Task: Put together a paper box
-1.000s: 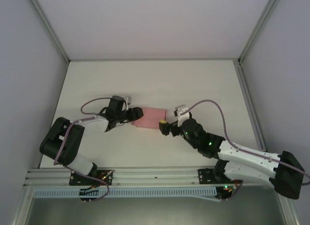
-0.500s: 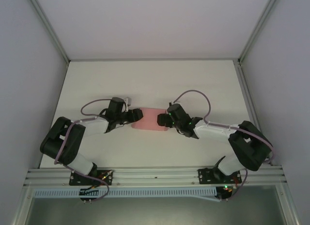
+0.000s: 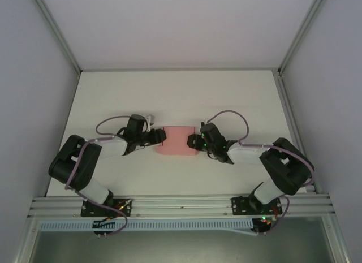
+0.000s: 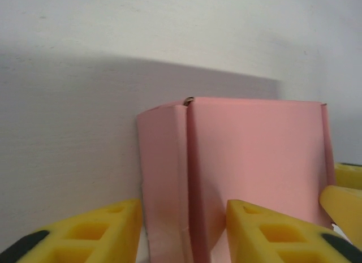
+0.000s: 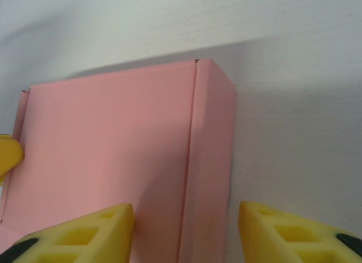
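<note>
The paper box is a pale pink card shape lying flat mid-table. My left gripper lies low at its left end. In the left wrist view the yellow fingers stand either side of the box's folded left wall, touching the card on both sides. My right gripper is at the box's right end. In the right wrist view one finger sits over the box top. The other finger stands just clear of the right side wall, so the jaws are open around that wall.
White table inside a frame with grey walls; aluminium rails run along the near edge by the arm bases. The opposite gripper's yellow fingertip shows at the box's far end in each wrist view.
The right arm swung in from the right and lowered to the box's right end, its jaws narrowing. The left jaws closed in on the left wall. The box now lies squarer.
</note>
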`<state>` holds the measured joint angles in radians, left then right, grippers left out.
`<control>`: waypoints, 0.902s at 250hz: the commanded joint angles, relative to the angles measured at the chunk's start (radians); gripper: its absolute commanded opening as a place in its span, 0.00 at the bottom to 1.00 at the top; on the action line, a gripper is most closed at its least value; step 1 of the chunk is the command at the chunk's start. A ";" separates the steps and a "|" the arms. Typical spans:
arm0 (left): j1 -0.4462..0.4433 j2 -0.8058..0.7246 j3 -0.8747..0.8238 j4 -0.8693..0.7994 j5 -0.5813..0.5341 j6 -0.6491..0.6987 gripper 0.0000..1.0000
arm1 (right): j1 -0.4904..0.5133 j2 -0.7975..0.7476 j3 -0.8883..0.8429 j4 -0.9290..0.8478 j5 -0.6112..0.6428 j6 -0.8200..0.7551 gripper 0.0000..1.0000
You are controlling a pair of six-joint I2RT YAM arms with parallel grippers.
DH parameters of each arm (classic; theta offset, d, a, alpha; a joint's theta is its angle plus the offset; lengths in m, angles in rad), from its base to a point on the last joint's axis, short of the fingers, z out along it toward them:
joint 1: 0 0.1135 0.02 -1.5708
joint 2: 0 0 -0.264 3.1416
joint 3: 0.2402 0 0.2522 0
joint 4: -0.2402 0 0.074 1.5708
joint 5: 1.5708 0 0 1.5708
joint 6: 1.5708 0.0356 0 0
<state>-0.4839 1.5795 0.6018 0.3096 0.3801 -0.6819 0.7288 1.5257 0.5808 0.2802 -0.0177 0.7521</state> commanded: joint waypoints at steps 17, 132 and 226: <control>0.011 0.042 -0.013 0.031 0.044 0.034 0.18 | -0.028 -0.051 0.030 -0.156 -0.019 0.013 0.58; 0.090 0.067 -0.116 0.259 0.195 -0.067 0.05 | -0.098 -0.134 0.075 -0.234 -0.215 0.131 0.83; 0.146 0.108 -0.184 0.430 0.260 -0.142 0.02 | -0.109 -0.015 0.078 -0.103 -0.356 0.200 0.81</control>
<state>-0.3668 1.6466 0.4622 0.6662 0.5964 -0.7753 0.6281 1.4788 0.6693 0.1093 -0.3092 0.9031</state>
